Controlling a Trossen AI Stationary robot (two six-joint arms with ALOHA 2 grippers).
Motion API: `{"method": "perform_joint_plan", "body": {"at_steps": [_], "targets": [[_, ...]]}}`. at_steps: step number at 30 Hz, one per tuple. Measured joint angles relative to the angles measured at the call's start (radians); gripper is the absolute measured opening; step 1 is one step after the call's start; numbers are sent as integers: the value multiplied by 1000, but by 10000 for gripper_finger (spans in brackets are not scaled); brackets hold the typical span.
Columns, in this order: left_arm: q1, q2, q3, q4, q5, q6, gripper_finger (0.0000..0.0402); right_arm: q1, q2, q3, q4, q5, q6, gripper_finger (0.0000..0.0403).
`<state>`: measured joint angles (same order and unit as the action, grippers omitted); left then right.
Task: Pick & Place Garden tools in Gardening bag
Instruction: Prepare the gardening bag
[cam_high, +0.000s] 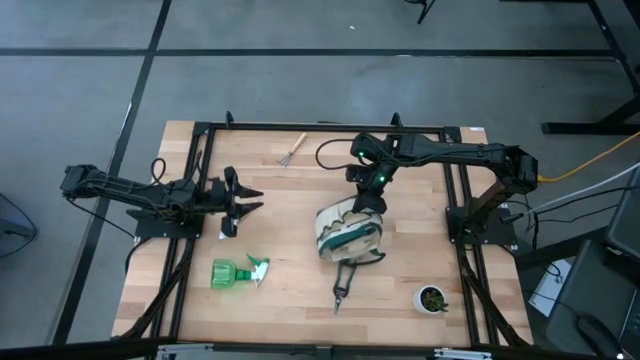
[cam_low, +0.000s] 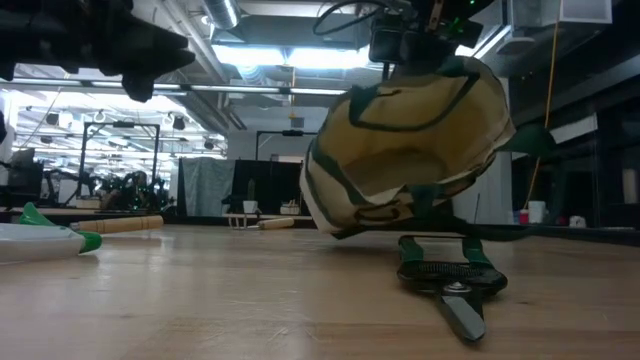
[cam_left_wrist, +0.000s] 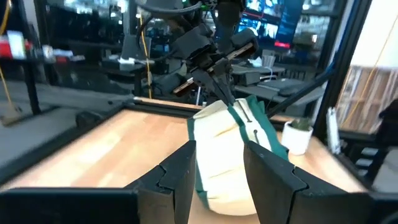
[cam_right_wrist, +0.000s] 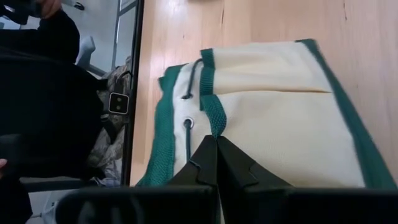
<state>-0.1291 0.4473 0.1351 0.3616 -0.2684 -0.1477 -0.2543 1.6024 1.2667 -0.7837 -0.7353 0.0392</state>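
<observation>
Right gripper (cam_high: 368, 205), jaws closed on the bag (cam_high: 350, 232), holds it mid-frame above the shears (cam_high: 343, 280); left gripper (cam_high: 245, 195) jaws open, empty.

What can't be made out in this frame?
- Bag contents: the low view shows only part of its inside.
- Trowel: only partly seen.
- Shears handles: partly under the bag, high and low views.
- Right gripper grip on the bag's trim: fingers shut over it, contact hidden.

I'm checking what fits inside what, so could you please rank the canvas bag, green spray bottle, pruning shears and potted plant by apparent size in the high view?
1. Cream canvas bag with dark green trim
2. Black pruning shears and green spray bottle with white trigger: look alike
3. Small white pot with a green plant
</observation>
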Motion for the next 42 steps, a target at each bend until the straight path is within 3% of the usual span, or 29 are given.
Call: {"method": "perform_joint_plan", "body": {"at_steps": [8,14,19,25,33,42], "targets": [[0,0,0,48,-13,-60,130,0,0,0,11,2,5,0],[0,9,0,55,108,-93,130,0,0,0,35,3,5,0],[0,69,0,85,73,-94,130,0,0,0,59,2,8,0],[0,218,51,98,46,-20,130,0,0,0,69,2,28,0],[0,480,187,56,80,236,130,0,0,0,68,1,59,0],[0,737,365,1,106,350,130,0,0,0,71,-36,84,0]]}}
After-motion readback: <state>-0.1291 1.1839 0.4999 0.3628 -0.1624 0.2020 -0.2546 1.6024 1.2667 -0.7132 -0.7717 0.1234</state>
